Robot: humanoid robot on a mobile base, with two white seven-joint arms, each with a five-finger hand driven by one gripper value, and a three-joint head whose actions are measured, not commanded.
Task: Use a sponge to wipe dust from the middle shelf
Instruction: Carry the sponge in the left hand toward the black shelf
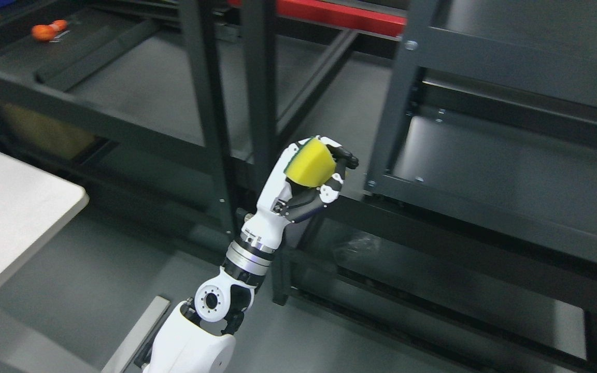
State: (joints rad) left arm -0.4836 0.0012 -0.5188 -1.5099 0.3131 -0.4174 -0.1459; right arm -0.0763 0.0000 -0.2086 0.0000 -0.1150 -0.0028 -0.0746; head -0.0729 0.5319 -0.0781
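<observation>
At far left I see a smooth pale table corner. My left hand, glossy white with black fingers, clasps the rounded yellow sponge, raised just left of the dark metal shelf.

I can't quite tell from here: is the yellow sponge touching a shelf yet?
No, the left hand holds the yellow sponge up in the air in front of the rack, off every shelf.

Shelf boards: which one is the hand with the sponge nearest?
The right unit's board, just right of the left hand gripping the sponge; the others lie farther back.
</observation>
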